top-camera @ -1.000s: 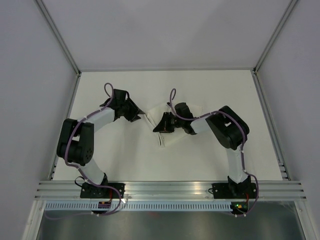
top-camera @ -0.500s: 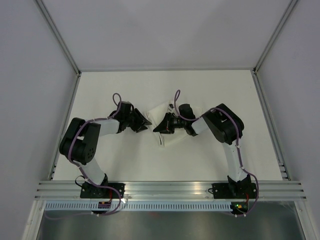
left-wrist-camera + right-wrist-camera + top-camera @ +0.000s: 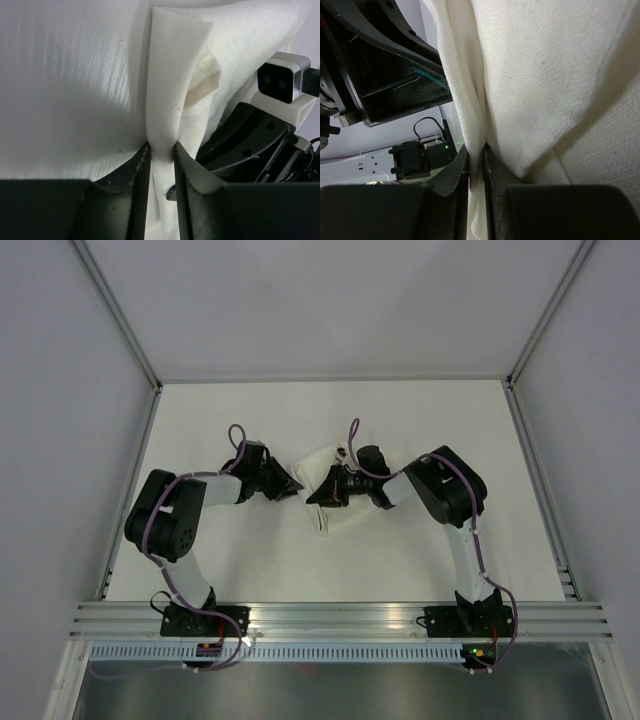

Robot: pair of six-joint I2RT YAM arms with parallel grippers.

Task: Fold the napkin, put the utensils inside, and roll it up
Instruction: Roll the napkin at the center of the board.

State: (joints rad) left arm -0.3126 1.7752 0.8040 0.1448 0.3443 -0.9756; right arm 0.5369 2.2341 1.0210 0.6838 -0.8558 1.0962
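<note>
Straddling napkin [image 3: 172,95], wrist-view only: left pincer [image 3: 160,152]

Side by side: the white-and-black jointed left arm [image 3: 205,490] and matching right arm [image 3: 468,558], both strung with looped purple cables [image 3: 236,435]. The matte black left gripper [image 3: 161,150], flecked with pale specks, mirrors the right gripper [image 3: 476,150].

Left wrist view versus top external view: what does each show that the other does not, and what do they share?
Only the left wrist view shows the left gripper part open around a raised fold of the napkin. Only the top external view shows both whole arms, their bases and the table. Both show the napkin and the right gripper beside it.
</note>
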